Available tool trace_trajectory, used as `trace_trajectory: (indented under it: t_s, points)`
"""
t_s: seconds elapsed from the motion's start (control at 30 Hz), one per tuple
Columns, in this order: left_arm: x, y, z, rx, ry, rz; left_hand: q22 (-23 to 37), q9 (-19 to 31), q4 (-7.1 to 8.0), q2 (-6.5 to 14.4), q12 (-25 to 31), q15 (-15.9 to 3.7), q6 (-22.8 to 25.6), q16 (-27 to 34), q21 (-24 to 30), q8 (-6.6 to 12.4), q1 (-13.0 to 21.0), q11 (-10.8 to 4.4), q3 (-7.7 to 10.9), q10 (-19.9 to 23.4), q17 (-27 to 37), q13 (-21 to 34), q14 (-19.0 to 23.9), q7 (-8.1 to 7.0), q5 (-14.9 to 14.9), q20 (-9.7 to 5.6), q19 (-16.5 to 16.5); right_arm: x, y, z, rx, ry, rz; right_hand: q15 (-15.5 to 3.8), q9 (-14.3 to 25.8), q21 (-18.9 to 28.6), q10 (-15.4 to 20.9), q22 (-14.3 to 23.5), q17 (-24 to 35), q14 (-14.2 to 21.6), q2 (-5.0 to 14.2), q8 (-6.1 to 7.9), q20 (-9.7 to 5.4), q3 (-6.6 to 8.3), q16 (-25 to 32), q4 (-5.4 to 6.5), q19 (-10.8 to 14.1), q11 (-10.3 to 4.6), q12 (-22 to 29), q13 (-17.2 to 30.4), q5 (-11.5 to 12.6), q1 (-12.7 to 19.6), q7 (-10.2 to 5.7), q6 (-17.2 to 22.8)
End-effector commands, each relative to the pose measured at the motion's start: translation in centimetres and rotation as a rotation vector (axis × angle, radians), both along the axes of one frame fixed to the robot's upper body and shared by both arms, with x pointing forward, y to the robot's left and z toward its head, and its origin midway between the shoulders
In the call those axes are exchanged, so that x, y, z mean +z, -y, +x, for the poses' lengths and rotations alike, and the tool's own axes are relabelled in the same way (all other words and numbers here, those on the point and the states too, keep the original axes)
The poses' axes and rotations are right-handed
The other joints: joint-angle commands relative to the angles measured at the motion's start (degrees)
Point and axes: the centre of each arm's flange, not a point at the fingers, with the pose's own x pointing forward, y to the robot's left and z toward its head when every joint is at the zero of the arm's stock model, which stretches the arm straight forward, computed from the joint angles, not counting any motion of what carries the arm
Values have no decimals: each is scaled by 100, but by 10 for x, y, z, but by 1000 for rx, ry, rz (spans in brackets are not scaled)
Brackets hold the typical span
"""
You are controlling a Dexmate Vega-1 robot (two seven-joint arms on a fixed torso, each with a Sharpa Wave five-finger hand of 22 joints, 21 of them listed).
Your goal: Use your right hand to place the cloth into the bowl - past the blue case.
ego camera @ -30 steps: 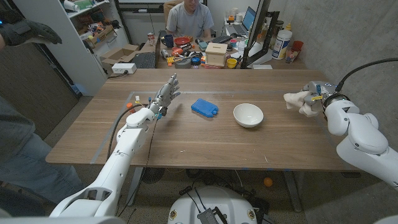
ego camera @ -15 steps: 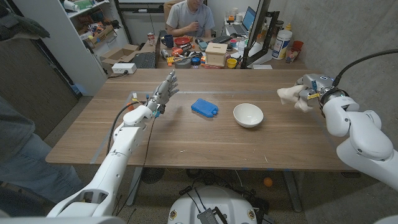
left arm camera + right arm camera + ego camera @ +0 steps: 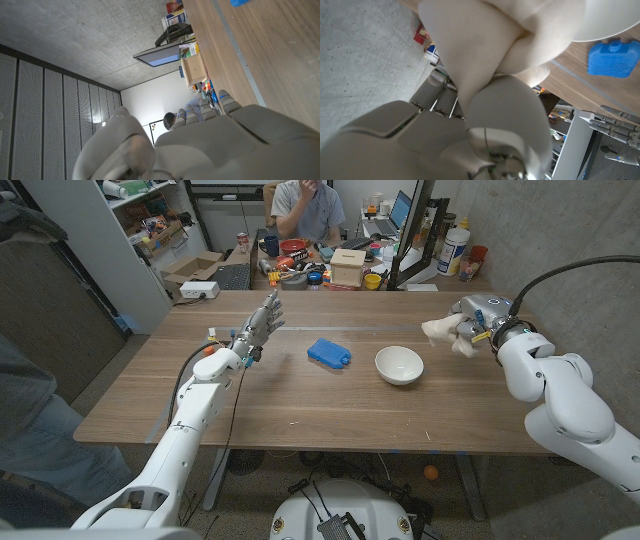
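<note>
My right hand (image 3: 476,318) is raised above the table's right part and grips a crumpled cream cloth (image 3: 441,332), which hangs toward the white bowl (image 3: 399,365). The bowl stands empty near the table's middle. The blue case (image 3: 328,352) lies just left of the bowl. In the right wrist view the cloth (image 3: 485,45) bulges over my right hand (image 3: 470,140), with the bowl's rim (image 3: 610,20) and the blue case (image 3: 614,57) beyond it. My left hand (image 3: 260,330) is held up over the table's left part, fingers straight and apart, holding nothing; its back (image 3: 210,145) shows in the left wrist view.
A person sits behind the table's far edge at a cluttered desk (image 3: 320,265) with boxes and cups. A shelf unit (image 3: 110,240) stands at the far left. A person's sleeve (image 3: 30,430) shows at the left edge. An orange clip is fixed at my left wrist.
My right hand has carried the cloth leftward, from the table's right edge toward the bowl. My left hand has lifted slightly and shifted a little left.
</note>
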Motion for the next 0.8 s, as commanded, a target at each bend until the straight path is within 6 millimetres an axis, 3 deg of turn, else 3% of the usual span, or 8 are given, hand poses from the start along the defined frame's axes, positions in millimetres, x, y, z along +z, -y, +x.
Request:
trace_trajectory:
  t_s: [0.03, 0.8]
  points:
    - [2, -3, -3, -3, 13, -3, 13, 17, 15, 47, 13, 3, 4, 2, -18, 11, 22, 18, -46, -15, 14, 34, -9, -13, -16, 21, 23, -4, -32, -2, 64, -10, -58, -633, 6, 51, 308, 17, 19, 60, 6, 49, -428, -21, -9, 2, -34, -222, 0, 26, -17, 88, 110, 136]
    - [-1, -7, -8, 5, 16, -13, 14, 17, 13, 57, 9, 5, 6, -1, -36, 6, 36, 25, -71, -18, 14, 34, -15, -17, -24, 28, 22, -24, -64, 31, 138, -72, -102, -663, -54, 209, 394, 47, 92, 167, -12, 35, -428, -60, -20, 12, -113, -249, -33, 65, -20, 111, 79, 201]
